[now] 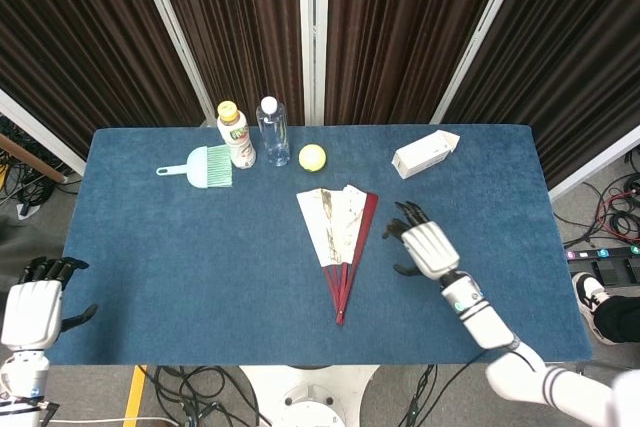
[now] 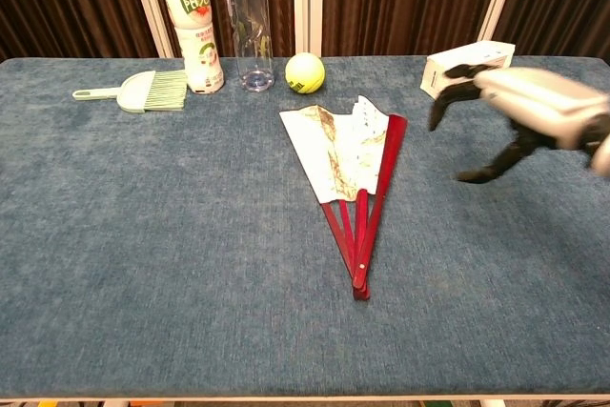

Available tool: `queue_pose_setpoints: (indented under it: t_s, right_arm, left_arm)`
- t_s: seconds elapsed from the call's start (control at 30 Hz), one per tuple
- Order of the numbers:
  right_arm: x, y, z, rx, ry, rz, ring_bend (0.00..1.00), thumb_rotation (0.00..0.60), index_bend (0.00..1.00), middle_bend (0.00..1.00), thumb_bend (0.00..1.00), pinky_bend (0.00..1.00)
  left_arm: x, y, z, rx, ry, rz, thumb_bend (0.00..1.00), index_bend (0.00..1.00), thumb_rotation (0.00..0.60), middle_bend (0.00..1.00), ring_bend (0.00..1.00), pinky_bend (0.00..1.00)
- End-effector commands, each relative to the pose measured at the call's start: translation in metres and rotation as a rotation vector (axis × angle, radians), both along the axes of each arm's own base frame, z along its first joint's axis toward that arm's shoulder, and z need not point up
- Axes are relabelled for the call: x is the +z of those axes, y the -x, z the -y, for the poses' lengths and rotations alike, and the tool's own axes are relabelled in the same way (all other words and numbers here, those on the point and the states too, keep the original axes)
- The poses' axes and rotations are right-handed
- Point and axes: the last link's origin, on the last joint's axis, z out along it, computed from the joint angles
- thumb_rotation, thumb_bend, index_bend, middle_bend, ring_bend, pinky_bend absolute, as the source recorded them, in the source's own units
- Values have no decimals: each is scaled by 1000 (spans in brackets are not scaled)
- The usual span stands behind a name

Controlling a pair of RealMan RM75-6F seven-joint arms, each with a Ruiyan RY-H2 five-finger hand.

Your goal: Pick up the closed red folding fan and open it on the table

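**Right hand beside the fan, nothing gripped**

I see the red folding fan lying flat near the middle of the blue table, partly spread — pale paper leaf fanned toward the far side, red ribs converging at the pivot on my near side. My right hand sits just to the right of it, above the cloth, fingers apart and pointing toward the fan's right-hand red guard stick. It holds nothing. In the chest view the same hand shows raised off the table with dark fingers curved downward, apart from the fan; whether any fingertip touches the cloth I cannot tell.

My left hand is off the table's near-left corner, fingers loosely spread, empty — its wrist cut off by the frame edge.

Along the far side: a green hand brush, a yellow-capped drink bottle, a clear water bottle, a yellow-green ball and a white carton. In the chest view the hand partly covers the carton, and both bottle tops are cropped.
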Motion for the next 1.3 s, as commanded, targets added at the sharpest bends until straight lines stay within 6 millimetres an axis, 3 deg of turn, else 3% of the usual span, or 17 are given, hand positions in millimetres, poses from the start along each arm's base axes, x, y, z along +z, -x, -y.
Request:
queue_pose_setpoints:
  t_s: [0.03, 0.3, 0.63, 0.77, 1.03, 1.3]
  right_arm:
    - [-38, -18, 16, 15, -2, 8, 19, 600, 396, 328, 60, 0]
    - [-72, -28, 22, 53, 1, 28, 19, 600, 415, 344, 52, 0]
    - [-89, -37, 25, 124, 30, 2, 22, 600, 440, 346, 39, 0]
    - [-92, -40, 26, 148, 34, -12, 45, 600, 461, 359, 97, 0]
    - [-94, -48, 33, 217, 24, -75, 65, 600, 477, 372, 337, 0]
    - [-81, -64, 48, 327, 28, -107, 190, 600, 626, 494, 511, 0]
  left_arm:
    - [-1, 1, -1, 3, 7, 1, 97, 336, 600, 309, 259, 183]
    - [0, 5, -1, 13, 1, 3, 97, 336, 600, 309, 259, 183]
    - [0, 6, -2, 13, -5, 10, 94, 336, 600, 309, 259, 183]
    - [1, 6, -4, 6, -6, 11, 93, 336, 600, 309, 260, 183]
    - [4, 3, -11, -27, -12, 3, 92, 336, 600, 309, 259, 183]
    - [3, -11, -36, -115, 8, 34, 92, 336, 600, 309, 259, 183]
